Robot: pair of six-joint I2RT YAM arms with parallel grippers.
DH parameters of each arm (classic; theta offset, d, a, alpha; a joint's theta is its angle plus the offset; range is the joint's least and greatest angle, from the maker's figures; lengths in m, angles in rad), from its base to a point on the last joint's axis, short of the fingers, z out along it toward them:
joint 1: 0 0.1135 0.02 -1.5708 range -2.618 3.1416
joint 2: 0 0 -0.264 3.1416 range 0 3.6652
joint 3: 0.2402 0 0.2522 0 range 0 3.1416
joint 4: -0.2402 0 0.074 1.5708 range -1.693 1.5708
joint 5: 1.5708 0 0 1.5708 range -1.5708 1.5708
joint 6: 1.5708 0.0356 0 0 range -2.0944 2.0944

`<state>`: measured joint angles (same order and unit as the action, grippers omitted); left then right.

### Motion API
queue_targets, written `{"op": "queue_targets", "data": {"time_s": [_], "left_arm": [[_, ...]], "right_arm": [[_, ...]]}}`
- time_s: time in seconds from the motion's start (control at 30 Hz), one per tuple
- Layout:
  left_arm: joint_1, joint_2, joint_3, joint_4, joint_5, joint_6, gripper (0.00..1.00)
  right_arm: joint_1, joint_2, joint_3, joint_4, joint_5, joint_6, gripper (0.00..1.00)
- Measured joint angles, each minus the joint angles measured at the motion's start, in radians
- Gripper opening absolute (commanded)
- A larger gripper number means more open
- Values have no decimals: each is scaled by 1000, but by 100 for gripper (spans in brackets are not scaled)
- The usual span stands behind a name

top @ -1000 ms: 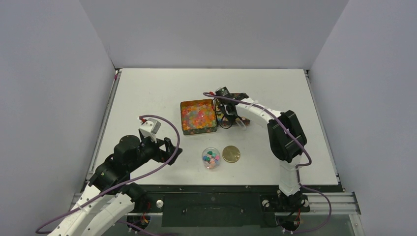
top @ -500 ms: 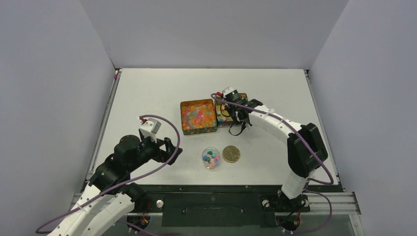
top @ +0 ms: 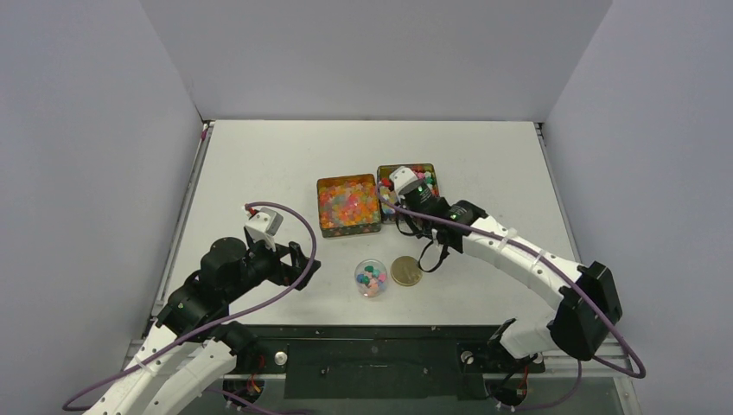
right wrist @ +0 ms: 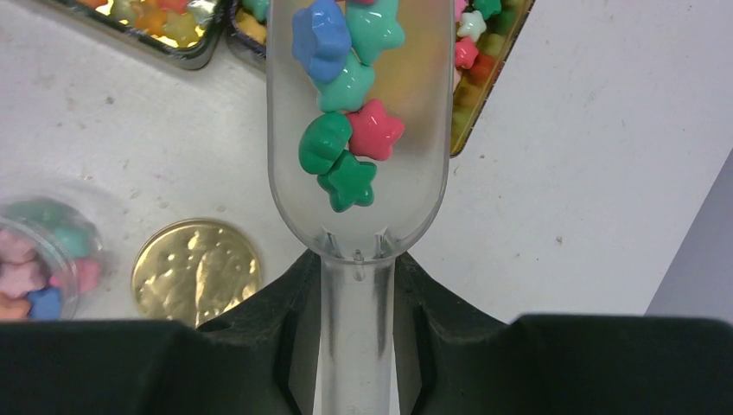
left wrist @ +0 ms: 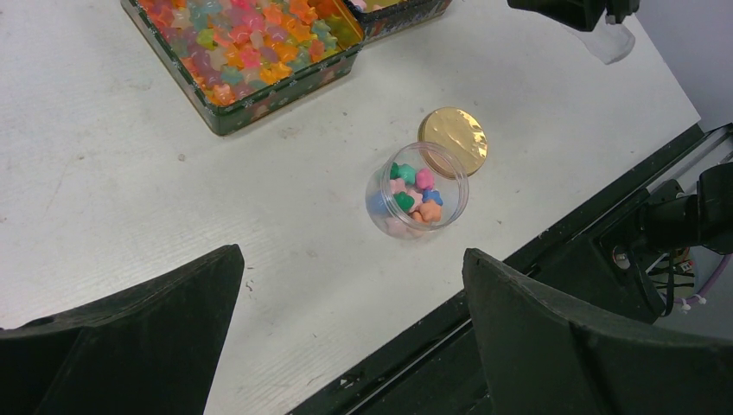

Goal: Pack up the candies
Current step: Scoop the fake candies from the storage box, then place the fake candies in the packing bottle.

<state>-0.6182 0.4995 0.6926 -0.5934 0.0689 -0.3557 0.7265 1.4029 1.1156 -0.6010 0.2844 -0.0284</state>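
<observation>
Glossy translucent candies (top: 347, 201) fill a square tin (left wrist: 268, 99). Opaque candies (top: 425, 186) lie in a second tin (right wrist: 493, 95) to its right. My right gripper (right wrist: 357, 268) is shut on the handle of a clear scoop (right wrist: 358, 173), which holds several blue, green and pink star candies (right wrist: 346, 86). The scoop hangs over that tin's near edge, with the right gripper (top: 417, 220) above it. A small clear jar (left wrist: 417, 192) with a few candies stands nearer the front. My left gripper (left wrist: 350, 259) is open and empty, left of the jar and apart from it.
A flat gold lid (left wrist: 453, 138) lies just right of the jar (top: 371, 277). The table's black front rail (left wrist: 553, 285) runs close in front of the jar and lid. Grey walls close in both sides and the back. The right arm's purple cable (top: 519, 259) trails over the table.
The right arm has drawn the loaded scoop back from the right tin toward the front, and its elbow has swung out to the right. The left arm has not moved.
</observation>
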Motion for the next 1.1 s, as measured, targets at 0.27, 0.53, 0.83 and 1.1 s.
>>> {"op": "queue_targets", "data": {"time_s": [0.27, 0.53, 0.83, 1.1], "left_arm": [[0, 0, 0, 0, 0, 0, 96], [0, -3, 0, 0, 0, 0, 96], [0, -16, 0, 0, 0, 0, 96], [0, -16, 0, 0, -1, 0, 96]], "right_arm": [[169, -96, -15, -99, 16, 55, 0], [299, -178, -18, -226, 7, 122, 0], [417, -192, -18, -333, -52, 219, 0], [452, -161, -19, -430, -102, 292, 0]]}}
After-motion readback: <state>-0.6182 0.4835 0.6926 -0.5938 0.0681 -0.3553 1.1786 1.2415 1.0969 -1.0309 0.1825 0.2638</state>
